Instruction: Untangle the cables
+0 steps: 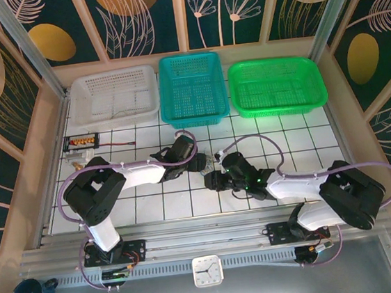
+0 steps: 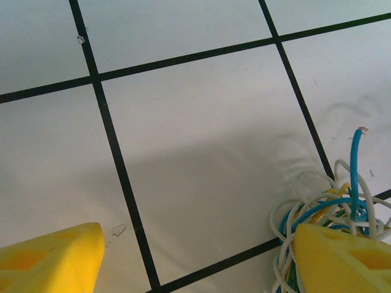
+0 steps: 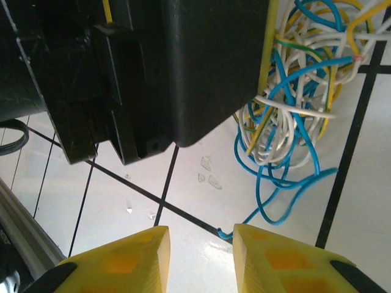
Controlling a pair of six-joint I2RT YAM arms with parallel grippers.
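Between the left fingers (image 2: 49,256), which stand wide apart, shows mostly bare white desk (image 2: 201,140) with its black grid lines. They grasp nothing, though the finger at the right of the left wrist view covers the edge of the cables (image 2: 317,210), and one blue end points away from the knot just above it. The right fingers (image 3: 122,262) stand close together with a narrow gap; desk shows through the gap and nothing is gripped, while a loose blue end lies on the desk at the mouth of it. Beyond them the cables (image 3: 287,104) lie as one tangle of white, blue and yellow wires across a grid line. The black end of the left arm (image 3: 201,61) hangs over the knot's left side, and a few small clear scraps lie on the tile beside it. From above, the left arm and the right arm (image 1: 304,185) meet near the middle of the desk, with the cables (image 1: 215,154) a small pale knot between their ends. Along the far edge stand a white basket (image 1: 113,95), a teal basket (image 1: 191,87) and a green basket (image 1: 276,85).
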